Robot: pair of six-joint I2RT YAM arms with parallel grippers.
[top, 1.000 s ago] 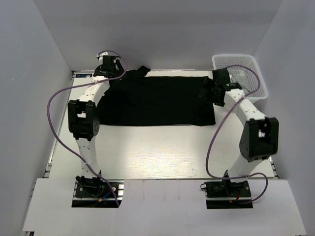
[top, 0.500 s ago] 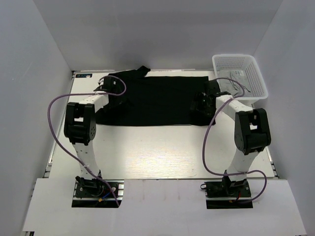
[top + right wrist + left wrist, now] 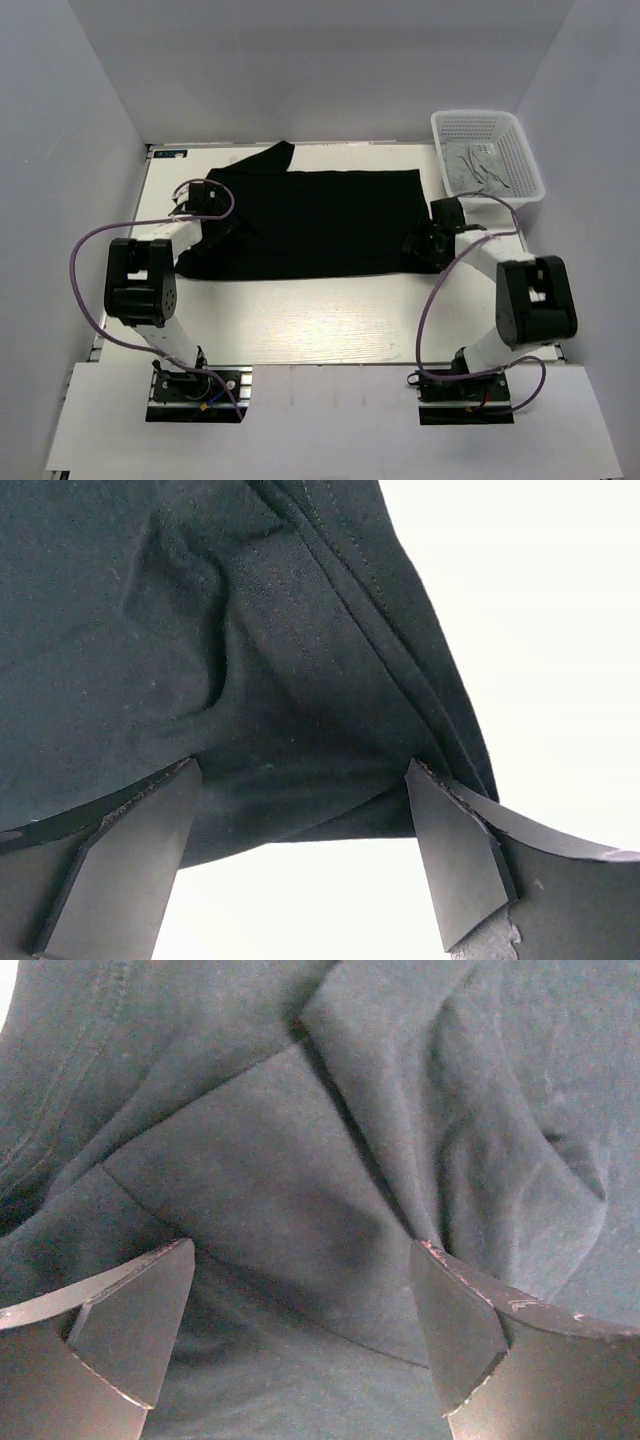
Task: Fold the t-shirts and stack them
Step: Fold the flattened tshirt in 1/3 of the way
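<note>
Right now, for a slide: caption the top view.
Left tool and right tool over black t-shirt; basket far right.

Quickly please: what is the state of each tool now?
Left tool: open, over the black shirt.
Right tool: open, at the shirt's edge.

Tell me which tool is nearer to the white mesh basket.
Right. The right tool is at the black t-shirt's right edge, close to the basket; the left tool is at the shirt's left end, across the table.
</note>
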